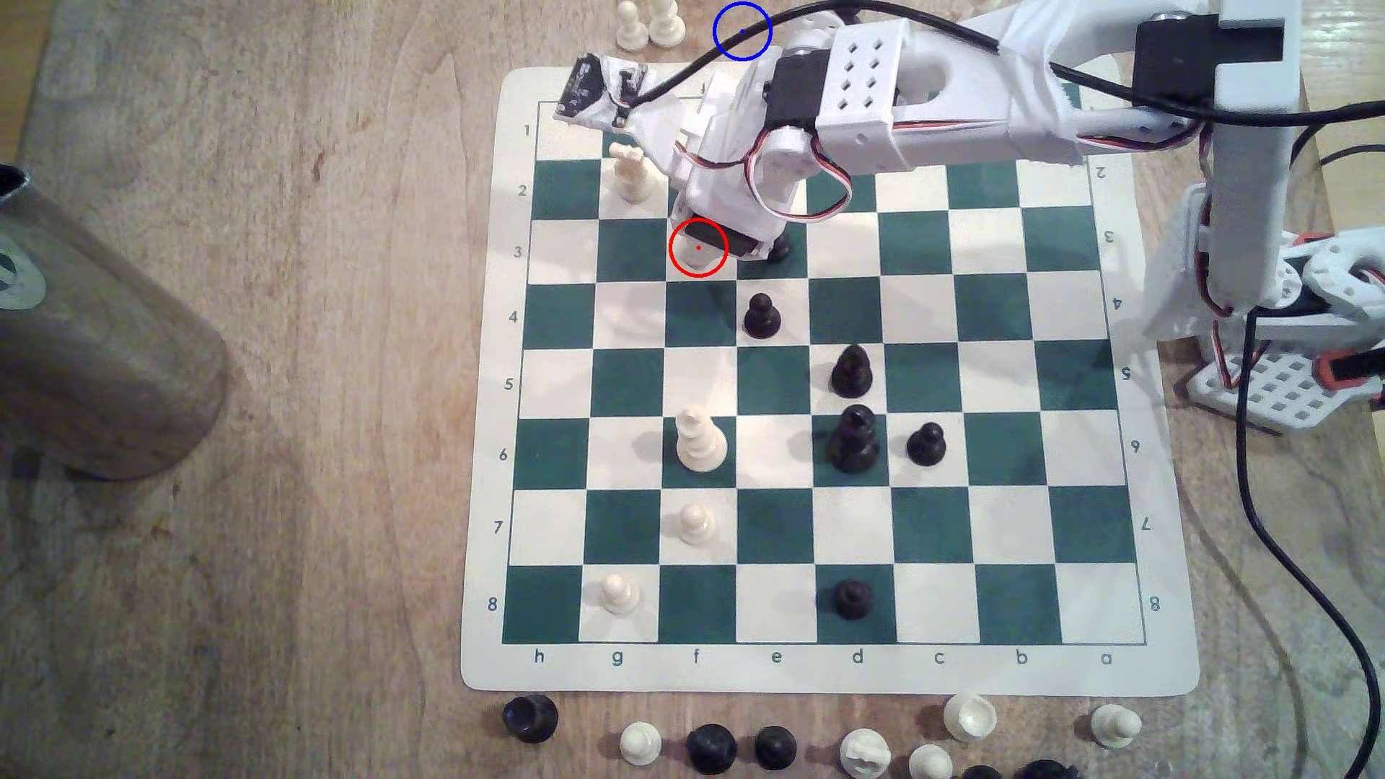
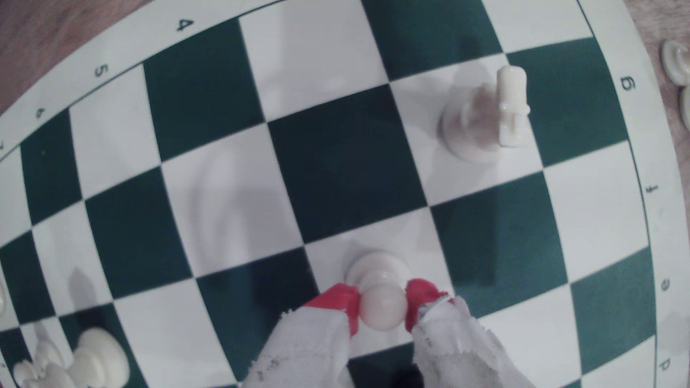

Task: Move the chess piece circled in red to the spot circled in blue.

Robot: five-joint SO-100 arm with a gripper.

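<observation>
In the wrist view the chess piece (image 2: 376, 267), a cream-white pawn, stands on a white square of the board (image 2: 336, 168). My gripper (image 2: 382, 310) has its red fingertips (image 2: 345, 300) pressed against both sides of the pawn's ball head, shut on it. In the exterior view the gripper (image 1: 704, 243) sits low over the red circle on row 3 and hides nearly all of the pawn. The spot (image 1: 731, 46), a blue circle on the bare wood, lies beyond the board's far edge, and the arm's black cable crosses it.
A white knight (image 1: 632, 174) stands one file toward the exterior view's left, and also shows in the wrist view (image 2: 485, 112). A black pawn (image 1: 761, 314) stands just nearer. Two white pieces (image 1: 648, 26) sit left of the spot. A metal cylinder (image 1: 97, 352) lies at far left.
</observation>
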